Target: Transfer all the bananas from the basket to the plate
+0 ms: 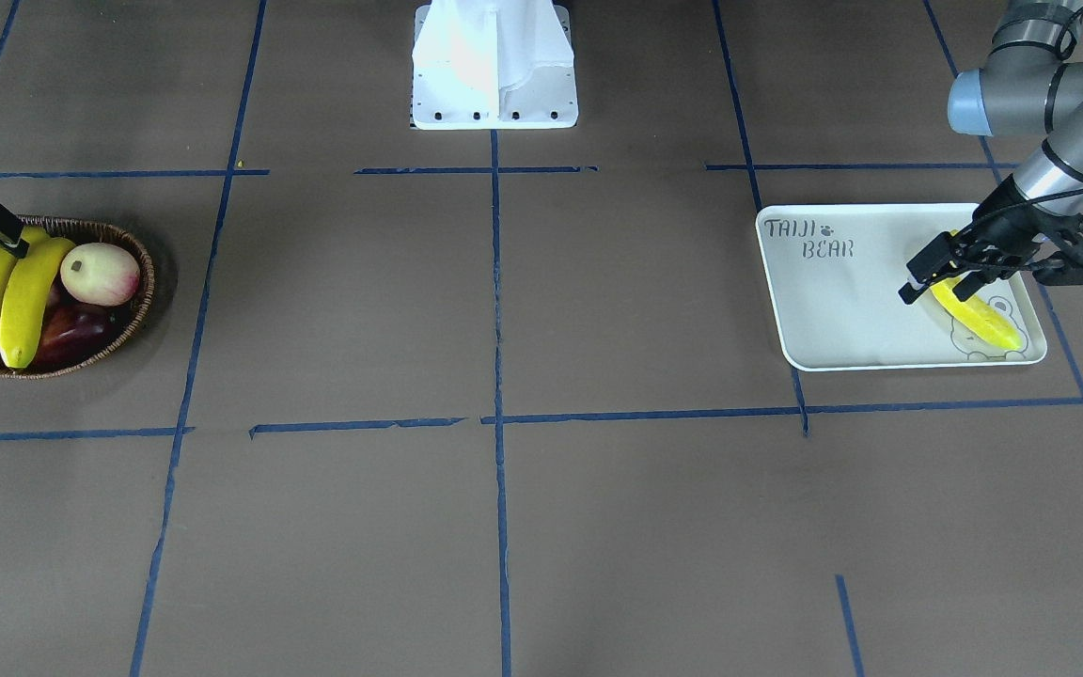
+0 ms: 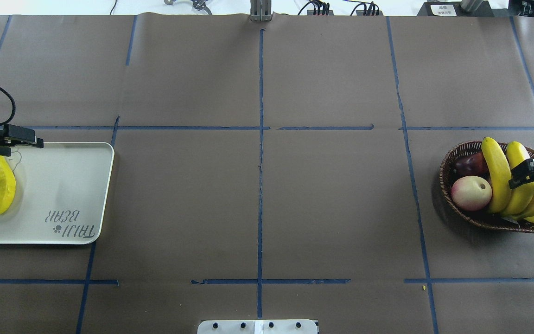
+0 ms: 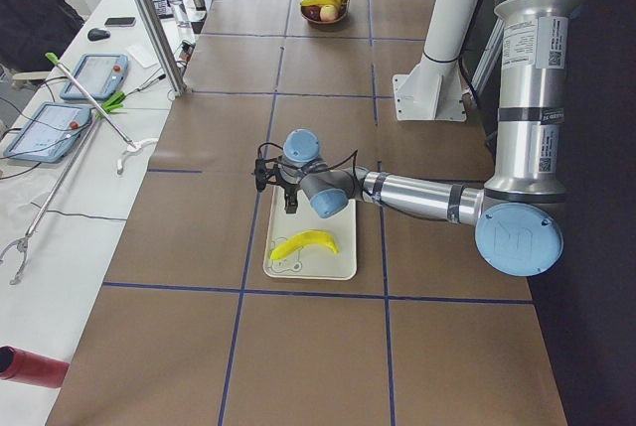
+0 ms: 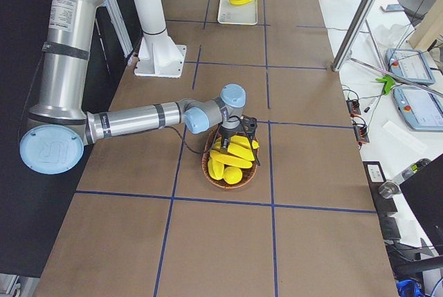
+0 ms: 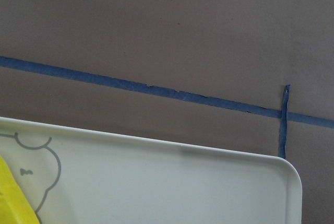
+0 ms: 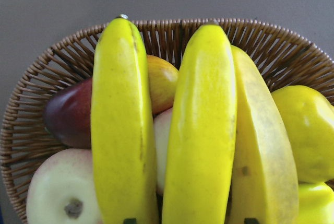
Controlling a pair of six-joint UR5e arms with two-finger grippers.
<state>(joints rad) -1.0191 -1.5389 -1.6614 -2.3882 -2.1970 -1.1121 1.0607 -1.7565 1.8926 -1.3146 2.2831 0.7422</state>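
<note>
Bananas point(image 2: 510, 185): three-plus sitting in basket point(image 2: 452, 160), overhead's right edge | one banana point(image 2: 0, 185) lying on plate point(image 2: 63, 185), left edge | left gripper point(image 1: 927, 279) hovering, fingers apart | right gripper point(image 2: 529, 178) straddling a basket banana, fingers spread | most remaining.

Left arm point(image 3: 417, 196) and right arm point(image 4: 131, 120) are built of silver-grey tubes linked by light-blue capped joints point(image 3: 517, 239); white printed labels point(image 3: 525, 44) are noted on the upright segments. Left tool point(image 1: 936, 282) and right tool point(image 2: 532, 178) are black, a looping black cable point(image 2: 9, 99) being carried at the left one. The white pedestal point(image 1: 494, 66) is pierced by dark screw holes along its foot.
</note>
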